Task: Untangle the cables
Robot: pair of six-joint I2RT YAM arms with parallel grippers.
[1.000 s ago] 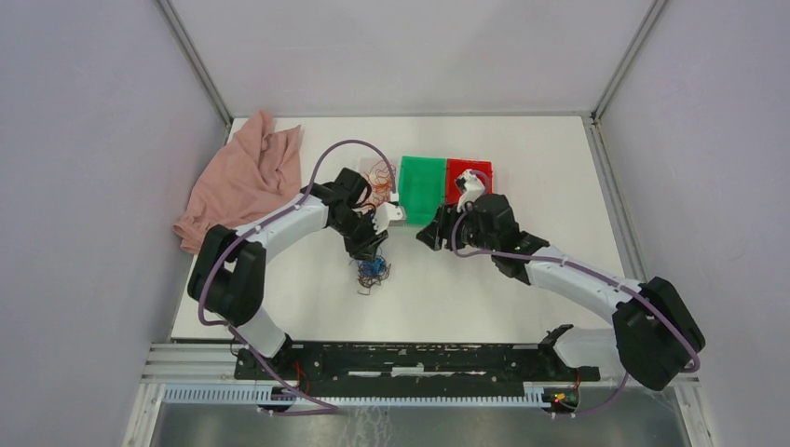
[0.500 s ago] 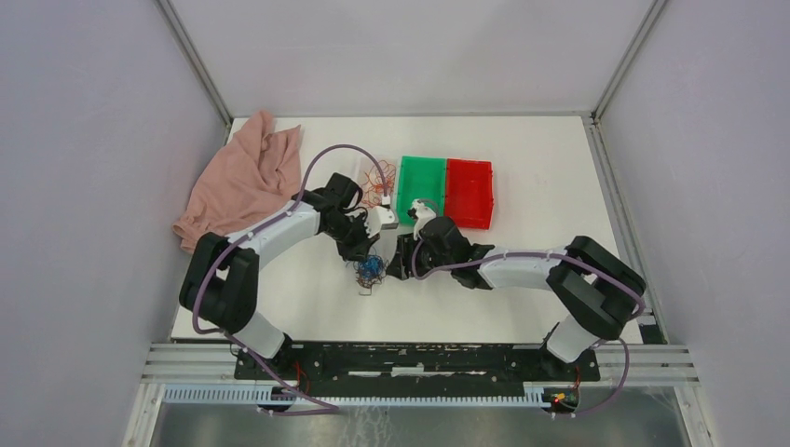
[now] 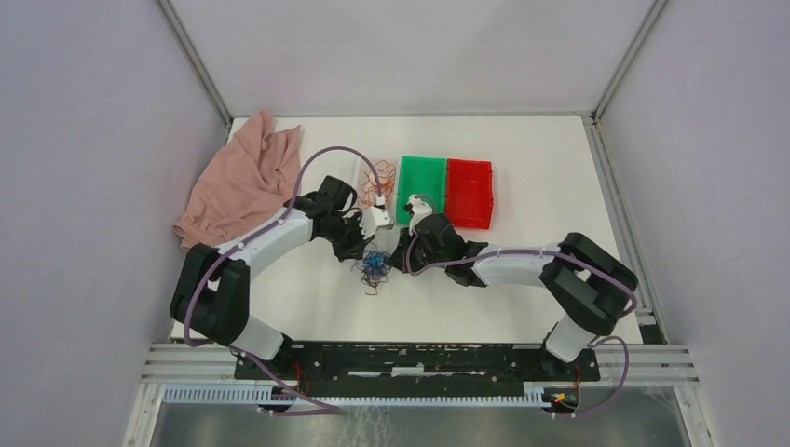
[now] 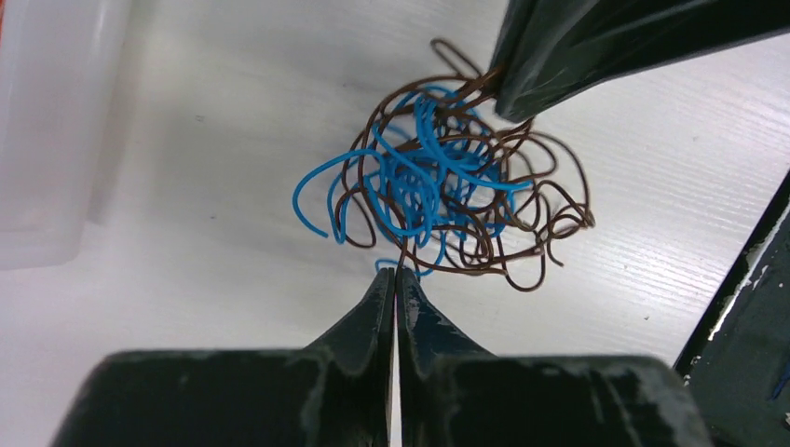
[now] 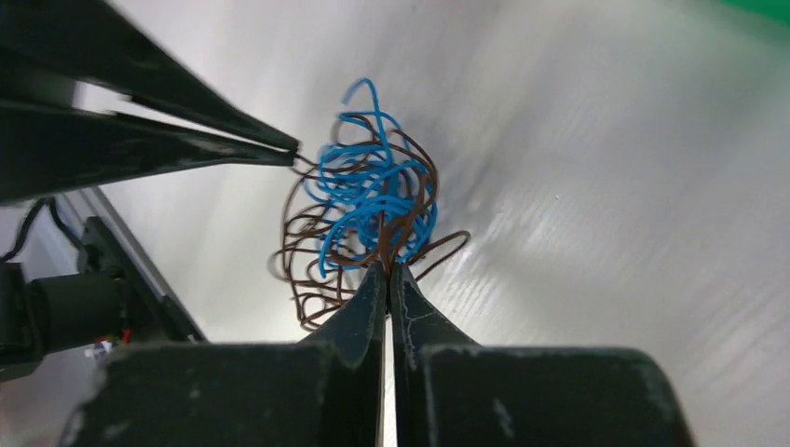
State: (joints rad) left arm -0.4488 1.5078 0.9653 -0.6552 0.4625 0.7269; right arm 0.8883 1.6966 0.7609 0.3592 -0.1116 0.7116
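The blue and brown cables (image 4: 438, 196) lie in a knotted ball mid-tabletop (image 3: 466, 307), near a green tray (image 3: 421, 186). The left tool (image 4: 396, 277) is pinched together on a brown strand at one side, and the right tool (image 5: 388, 270) likewise at the opposite side.

The cables (image 4: 438, 186) have a smooth, faintly glossy plastic sheath; the tabletop (image 3: 307, 298) is white, matt and finely grained; the left pincer (image 4: 395, 272) and right pincer (image 5: 388, 265) are black, matt, scuffed plastic; the pink cloth (image 3: 242, 177) is soft and creased; the green tray (image 3: 421, 186) and red tray (image 3: 469, 191) are shiny plastic.
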